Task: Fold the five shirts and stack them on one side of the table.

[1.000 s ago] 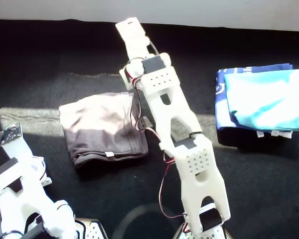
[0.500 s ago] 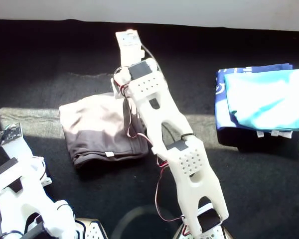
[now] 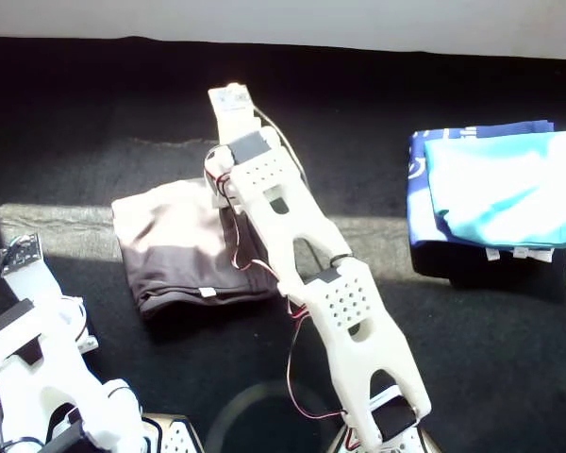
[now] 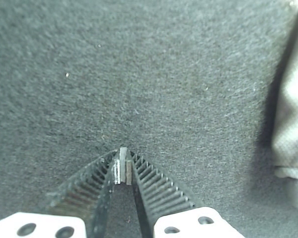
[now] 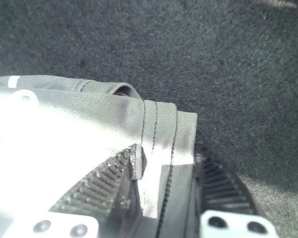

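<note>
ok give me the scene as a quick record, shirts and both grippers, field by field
grey shirt: folded, mid-table, apart from the stack
stack: on the robot's right; teal on top, blue under it, black at the bottom
right gripper: fingers open, straddling the grey shirt's hemmed edge
left gripper: fingers shut, empty, over the bare dark mat
task state: grey shirt not yet on the stack

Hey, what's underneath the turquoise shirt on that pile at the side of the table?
A darker blue shirt sticks out beneath the turquoise shirt, and a black shirt lies at the bottom. Whether more folded layers sit between them is covered.
</note>
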Controlling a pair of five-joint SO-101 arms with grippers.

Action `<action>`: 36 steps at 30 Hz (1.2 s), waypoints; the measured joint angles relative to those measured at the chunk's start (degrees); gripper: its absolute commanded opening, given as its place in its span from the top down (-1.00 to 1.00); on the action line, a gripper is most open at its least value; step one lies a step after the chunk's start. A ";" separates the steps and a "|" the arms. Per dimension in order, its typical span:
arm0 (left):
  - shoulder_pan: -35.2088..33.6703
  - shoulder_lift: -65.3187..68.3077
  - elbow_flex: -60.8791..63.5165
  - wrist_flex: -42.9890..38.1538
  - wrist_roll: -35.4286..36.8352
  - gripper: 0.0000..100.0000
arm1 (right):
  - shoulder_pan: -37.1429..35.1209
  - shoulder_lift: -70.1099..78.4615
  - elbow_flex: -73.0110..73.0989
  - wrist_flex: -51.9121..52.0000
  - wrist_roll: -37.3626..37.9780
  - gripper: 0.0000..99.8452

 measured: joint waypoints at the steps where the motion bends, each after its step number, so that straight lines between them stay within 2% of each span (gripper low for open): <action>1: 0.00 0.00 0.00 0.00 0.00 0.98 | 0.09 0.00 0.00 -0.53 0.00 0.98; 10: 0.00 0.00 0.00 0.00 0.00 0.98 | 4.92 0.00 -4.48 -1.32 0.35 0.99; 19: 0.00 0.00 0.00 0.00 0.00 0.98 | 6.42 0.00 -12.04 1.67 15.12 0.97; 24: 0.00 0.00 0.00 0.00 0.00 0.98 | 5.45 0.18 -12.31 2.20 16.53 0.69; 26: 0.00 0.00 0.00 0.00 0.00 0.98 | 5.19 0.18 -12.84 2.20 16.53 0.65; 30: 0.00 0.00 0.00 0.00 0.00 0.98 | 4.75 0.18 -16.62 5.63 16.53 0.68; 34: 0.00 0.00 0.00 0.00 0.00 0.98 | 2.46 0.18 -22.51 13.10 13.27 1.00; 36: 0.00 0.00 0.00 0.00 0.00 0.98 | 1.14 0.09 -25.23 16.18 11.69 0.97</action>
